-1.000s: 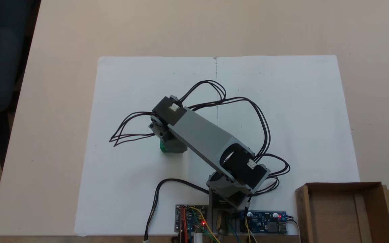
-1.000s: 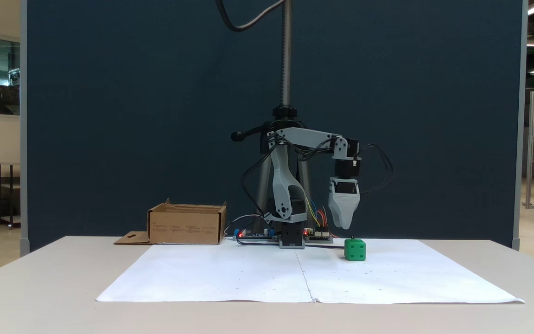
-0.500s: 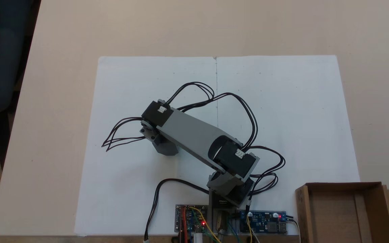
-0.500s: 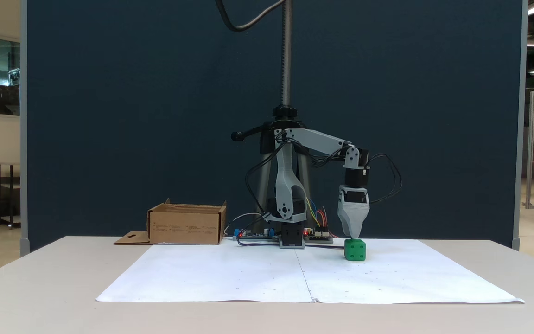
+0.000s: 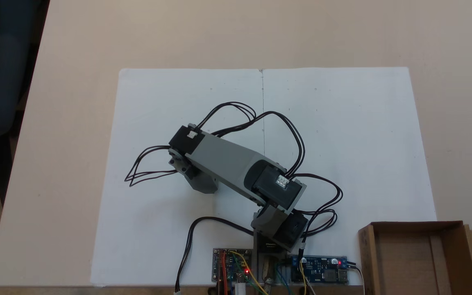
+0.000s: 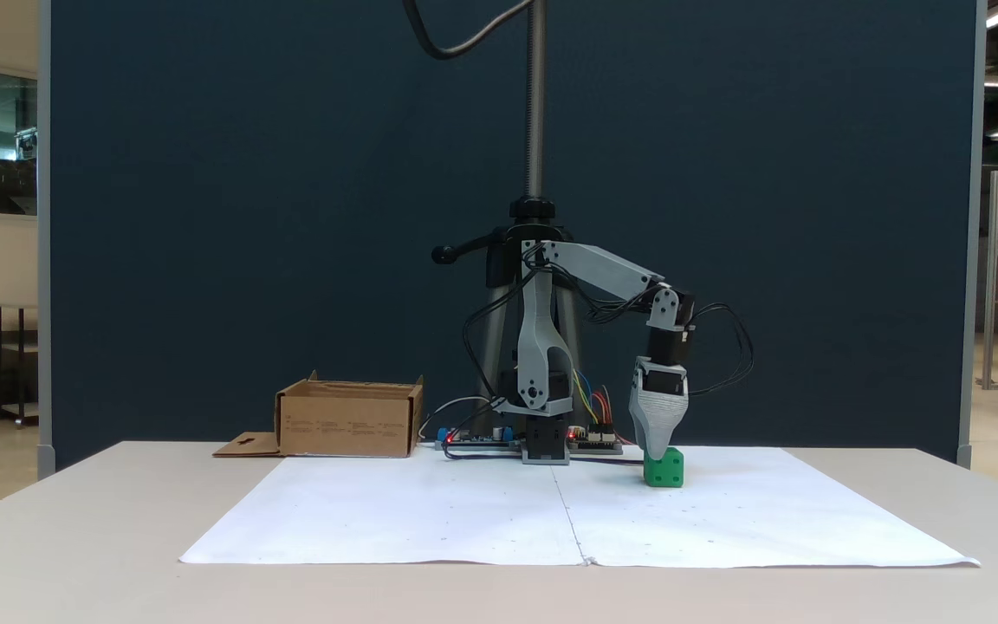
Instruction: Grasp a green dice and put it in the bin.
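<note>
Nearest, the small bright green plastic dice [image 6: 664, 469] sits on the white paper sheet [image 6: 724, 520], grey fingers [image 6: 657, 442] lowered right onto its top; clenched or released, I cannot tell. No lift yet. Far off sideways, the shallow brown cardboard bin [image 6: 349, 421] waits.

Arm [image 6: 590, 269] bent forward, pincer [image 6: 657, 452] pointing down
</note>
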Robot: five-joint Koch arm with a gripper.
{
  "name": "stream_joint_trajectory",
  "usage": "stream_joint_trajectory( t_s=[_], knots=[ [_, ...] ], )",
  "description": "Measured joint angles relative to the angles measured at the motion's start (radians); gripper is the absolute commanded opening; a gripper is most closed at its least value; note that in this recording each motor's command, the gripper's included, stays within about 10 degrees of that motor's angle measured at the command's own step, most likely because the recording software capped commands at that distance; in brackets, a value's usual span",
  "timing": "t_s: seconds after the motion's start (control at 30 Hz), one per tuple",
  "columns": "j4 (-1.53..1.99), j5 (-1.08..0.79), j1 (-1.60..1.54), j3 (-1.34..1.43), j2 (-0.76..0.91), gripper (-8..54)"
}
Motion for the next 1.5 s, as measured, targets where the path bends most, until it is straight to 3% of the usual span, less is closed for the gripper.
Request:
stream_joint_trajectory(
  t_s=[0.27,0.97,1.1,1.5],
  knots=[
    [-0.009,0.089,0.000,0.020,-0.002,41.0],
    [-0.140,0.106,-0.060,0.018,-0.069,38.8],
    [-0.153,0.106,-0.060,0.054,-0.058,34.3],
    [-0.241,0.106,-0.043,0.103,0.020,34.2]
  ],
)
